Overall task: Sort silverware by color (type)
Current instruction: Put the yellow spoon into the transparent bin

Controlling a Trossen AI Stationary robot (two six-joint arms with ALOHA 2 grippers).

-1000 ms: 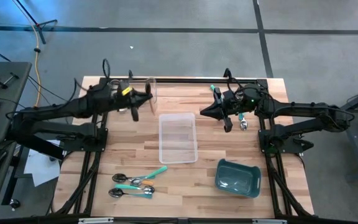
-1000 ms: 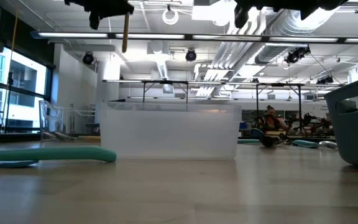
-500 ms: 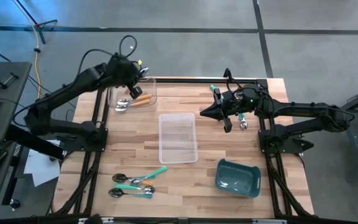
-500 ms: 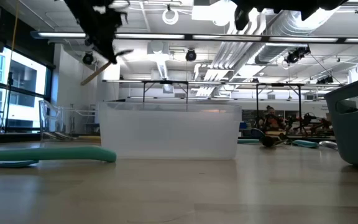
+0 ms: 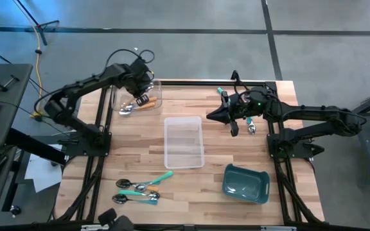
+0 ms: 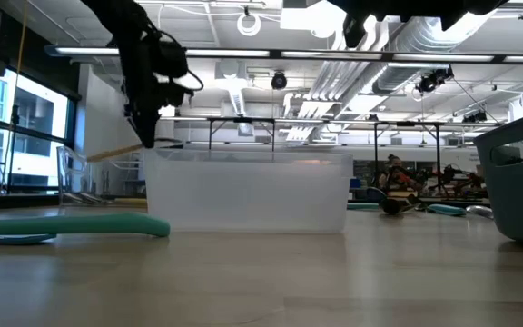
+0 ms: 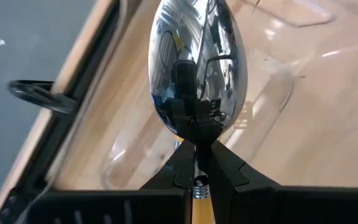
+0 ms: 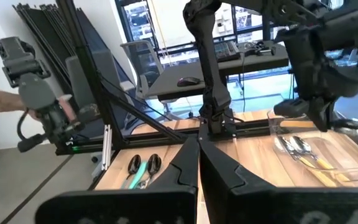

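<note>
My left pincer (image 7: 199, 163), clamped on an orange-handled spoon (image 7: 197, 68) at the neck, holds it over the far-left clear tray (image 5: 154, 96), presumably to join the orange spoons (image 8: 308, 155) there. Bowl: mirror-bright, facing my camera. My right pincer (image 5: 234, 128): closed, empty, waiting far right. Teal spoons (image 5: 140, 187): near edge.

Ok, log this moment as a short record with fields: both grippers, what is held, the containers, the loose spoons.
left gripper: over the clear plastic tray at the table's far left corner, shut on the orange-handled spoon with a shiny metal bowl
right gripper: shut, holding nothing, hanging over the far right of the table
tray contents: orange-handled spoons already lying inside
clear rectangular plastic tub: table centre, looks empty
teal bin: near right of the table
loose teal- and green-handled spoons: near left of the table
</note>
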